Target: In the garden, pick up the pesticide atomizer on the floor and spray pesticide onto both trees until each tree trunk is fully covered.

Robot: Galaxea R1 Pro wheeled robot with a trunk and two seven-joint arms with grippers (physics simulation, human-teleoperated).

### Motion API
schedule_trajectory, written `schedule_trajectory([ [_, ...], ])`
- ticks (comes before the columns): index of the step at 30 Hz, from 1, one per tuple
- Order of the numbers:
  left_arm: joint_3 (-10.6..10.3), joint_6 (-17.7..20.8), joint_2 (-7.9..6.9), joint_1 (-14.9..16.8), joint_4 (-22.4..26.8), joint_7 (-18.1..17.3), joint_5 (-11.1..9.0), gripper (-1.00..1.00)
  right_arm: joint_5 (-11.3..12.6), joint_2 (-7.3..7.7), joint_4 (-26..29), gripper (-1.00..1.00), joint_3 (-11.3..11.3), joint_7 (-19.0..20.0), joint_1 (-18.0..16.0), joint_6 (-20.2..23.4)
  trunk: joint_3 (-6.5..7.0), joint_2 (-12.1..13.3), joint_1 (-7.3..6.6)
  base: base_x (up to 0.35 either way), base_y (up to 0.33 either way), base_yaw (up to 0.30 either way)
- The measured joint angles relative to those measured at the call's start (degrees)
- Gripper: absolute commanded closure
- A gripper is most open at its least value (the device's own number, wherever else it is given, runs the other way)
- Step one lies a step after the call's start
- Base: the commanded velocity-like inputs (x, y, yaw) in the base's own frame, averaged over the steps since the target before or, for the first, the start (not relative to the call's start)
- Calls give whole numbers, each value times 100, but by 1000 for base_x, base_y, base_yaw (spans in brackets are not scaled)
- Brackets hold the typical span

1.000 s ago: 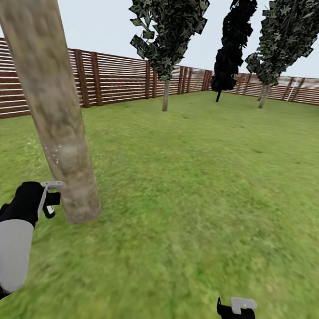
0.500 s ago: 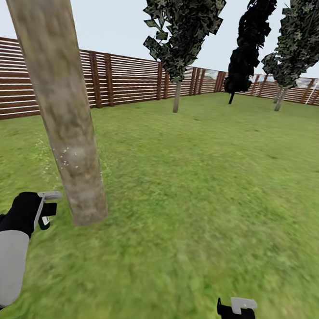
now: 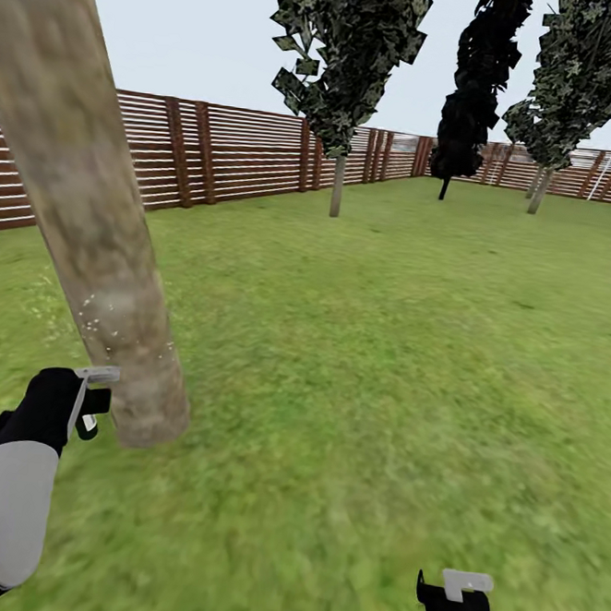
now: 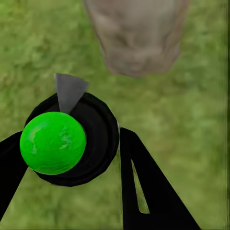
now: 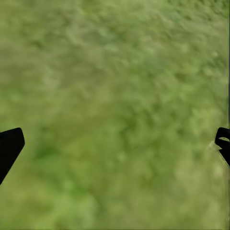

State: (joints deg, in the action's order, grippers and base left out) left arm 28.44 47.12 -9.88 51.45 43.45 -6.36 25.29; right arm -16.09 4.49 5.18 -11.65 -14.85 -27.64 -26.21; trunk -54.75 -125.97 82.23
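the left gripper [image 4: 72, 158] is pinching the atomizer [image 4: 53, 143] just beside the near tree trunk [image 3: 90, 231], while the right gripper [image 5: 115, 143] is hanging spread over grass [image 3: 385, 350].

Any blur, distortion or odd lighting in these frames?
Head view: flat, even light, no cast shadows; near tree trunk leans from wide-angle distortion, foreground grass smeared. Left wrist view: atomizer crisp, trunk base soft. Right wrist view: lawn heavily blurred.

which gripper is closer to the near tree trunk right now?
Left. The left gripper sits right beside the base of the near tree trunk, holding the atomizer. The right gripper is far off over open grass.
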Motion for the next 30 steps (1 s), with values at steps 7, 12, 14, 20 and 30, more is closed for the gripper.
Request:
schedule_trajectory([
  [7, 1, 5, 0, 0, 54, 0, -8, 100, 2, 0, 0, -100, -3, 0, 0, 0, 0, 0, 1, 4, -271, 0],
  [12, -3, 7, -1, -1, 68, -1, -15, 100, 2, -9, -2, -100, 1, 0, -1, 0, 0, 0, 1, 0, -273, 166],
  [14, -5, 7, -1, -1, 71, -1, -17, 100, 2, -9, -2, -100, 2, 0, -1, 0, 0, 0, 1, 16, -273, 267],
  [20, -6, 5, 9, 0, 68, 0, -18, 100, 7, -9, 0, -100, -3, 0, 0, 0, 0, 0, -1, 103, -270, 105],
  [30, -5, 8, -8, -1, 78, -1, -9, 100, 2, -10, -1, -100, 2, 0, -1, 0, 0, 0, -2, 211, -218, 102],
])
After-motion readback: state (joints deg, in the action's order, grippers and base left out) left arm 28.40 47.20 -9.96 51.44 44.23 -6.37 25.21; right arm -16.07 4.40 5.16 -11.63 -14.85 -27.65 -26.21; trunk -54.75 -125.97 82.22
